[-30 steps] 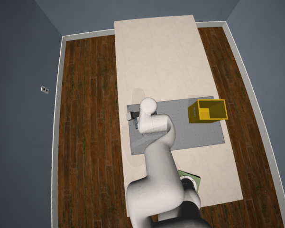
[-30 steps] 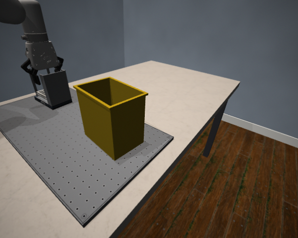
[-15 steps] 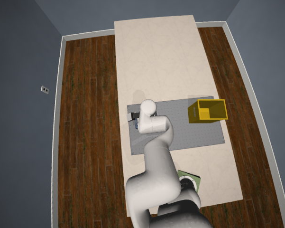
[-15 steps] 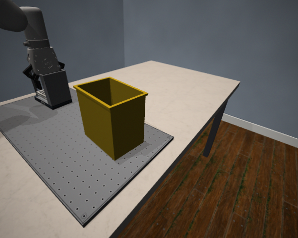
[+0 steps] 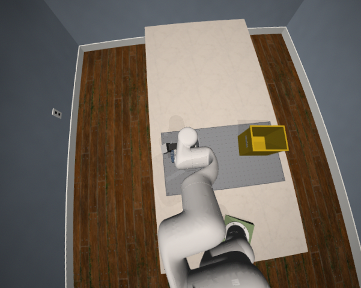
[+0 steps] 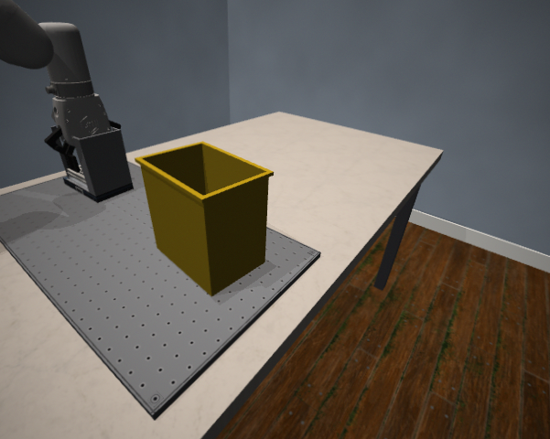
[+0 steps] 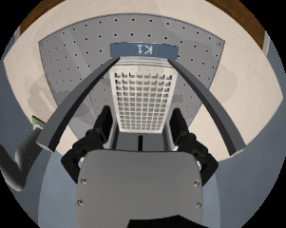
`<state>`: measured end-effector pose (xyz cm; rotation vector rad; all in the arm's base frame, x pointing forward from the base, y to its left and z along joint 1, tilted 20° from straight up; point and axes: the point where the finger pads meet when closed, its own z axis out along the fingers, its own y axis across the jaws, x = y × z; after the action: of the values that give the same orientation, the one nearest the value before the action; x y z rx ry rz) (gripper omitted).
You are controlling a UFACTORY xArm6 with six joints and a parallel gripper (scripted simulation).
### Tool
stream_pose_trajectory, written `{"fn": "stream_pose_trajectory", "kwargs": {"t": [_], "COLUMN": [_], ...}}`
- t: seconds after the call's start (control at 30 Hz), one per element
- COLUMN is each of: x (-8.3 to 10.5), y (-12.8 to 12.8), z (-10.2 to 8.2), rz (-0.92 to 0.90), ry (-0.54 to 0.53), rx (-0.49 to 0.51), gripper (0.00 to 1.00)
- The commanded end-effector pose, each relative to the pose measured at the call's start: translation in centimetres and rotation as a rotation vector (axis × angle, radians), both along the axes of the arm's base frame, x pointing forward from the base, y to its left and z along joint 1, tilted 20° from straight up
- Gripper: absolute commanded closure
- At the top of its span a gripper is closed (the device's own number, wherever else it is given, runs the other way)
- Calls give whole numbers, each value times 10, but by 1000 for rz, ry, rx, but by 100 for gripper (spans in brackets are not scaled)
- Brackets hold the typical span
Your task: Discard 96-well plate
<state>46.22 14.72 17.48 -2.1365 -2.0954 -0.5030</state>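
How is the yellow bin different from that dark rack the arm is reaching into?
The bin W1 is yellow, the stack rack K1 dark grey. The bin looks larger and shows nothing inside; the rack holds a white well plate. The open gripper is lowered into the rack, not the bin. Both stand upright on the perforated grey board.
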Motion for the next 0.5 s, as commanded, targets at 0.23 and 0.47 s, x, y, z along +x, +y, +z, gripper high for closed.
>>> {"fn": "stream_pose_trajectory", "kwargs": {"t": [0.23,0.47], "x": [1,2], "y": [0,2], "z": [1,-3], "rz": [-1,-1], "ry": [-5,-5], "rx": [1,1], "gripper": [0,0]}}
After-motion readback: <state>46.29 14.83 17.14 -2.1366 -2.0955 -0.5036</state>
